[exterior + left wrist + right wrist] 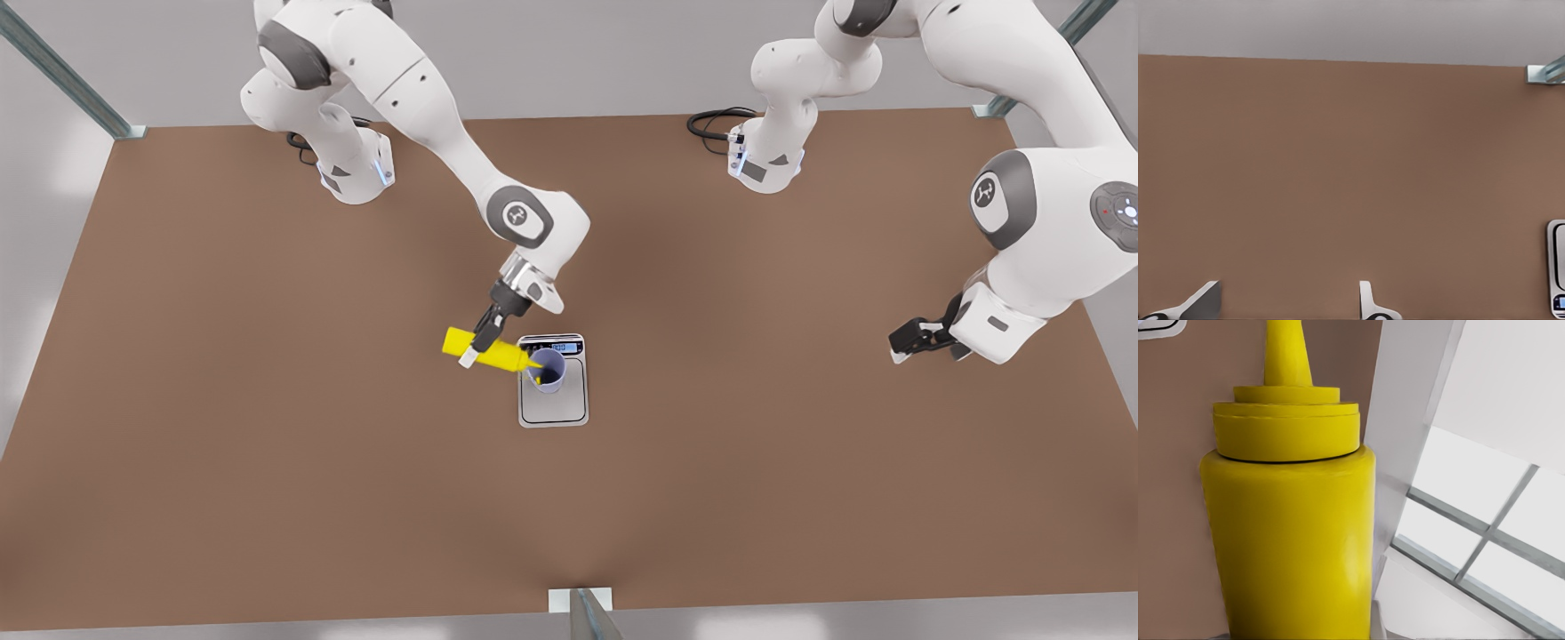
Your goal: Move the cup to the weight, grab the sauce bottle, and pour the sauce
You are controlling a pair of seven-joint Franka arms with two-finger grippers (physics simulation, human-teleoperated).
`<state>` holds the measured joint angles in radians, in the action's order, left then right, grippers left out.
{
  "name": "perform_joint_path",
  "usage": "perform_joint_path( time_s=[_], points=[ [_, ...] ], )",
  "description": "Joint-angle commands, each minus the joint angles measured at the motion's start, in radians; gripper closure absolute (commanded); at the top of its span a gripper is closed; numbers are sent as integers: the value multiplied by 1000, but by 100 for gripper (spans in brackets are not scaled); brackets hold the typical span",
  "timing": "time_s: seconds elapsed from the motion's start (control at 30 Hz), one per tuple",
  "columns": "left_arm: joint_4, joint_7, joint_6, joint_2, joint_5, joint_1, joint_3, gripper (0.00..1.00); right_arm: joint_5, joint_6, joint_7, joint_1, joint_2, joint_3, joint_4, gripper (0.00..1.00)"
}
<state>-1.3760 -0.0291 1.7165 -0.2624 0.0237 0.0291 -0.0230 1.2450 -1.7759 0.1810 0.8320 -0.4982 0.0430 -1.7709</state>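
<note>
Brown table (267,444): sauce bottle (489,352) between right gripper (477,345) fingers, seemingly.

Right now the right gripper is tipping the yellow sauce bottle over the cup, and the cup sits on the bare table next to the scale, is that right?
Not quite. In the front view the cup stands on the scale, on its grey plate, not on the bare table. The rest holds: the right gripper holds the sauce bottle tipped, nozzle at the cup's rim.
</note>
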Motion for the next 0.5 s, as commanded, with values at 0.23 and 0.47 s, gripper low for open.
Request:
perform_joint_path(
  time_s=[0.23,0.47],
  points=[
    [0,0,2,-1,-5,0,-2,0,56,78,91,50,-60,-2,-7,42],
    [0,0,9,-8,-5,0,-2,0,94,93,91,70,-83,-2,-21,41]
  ],
)
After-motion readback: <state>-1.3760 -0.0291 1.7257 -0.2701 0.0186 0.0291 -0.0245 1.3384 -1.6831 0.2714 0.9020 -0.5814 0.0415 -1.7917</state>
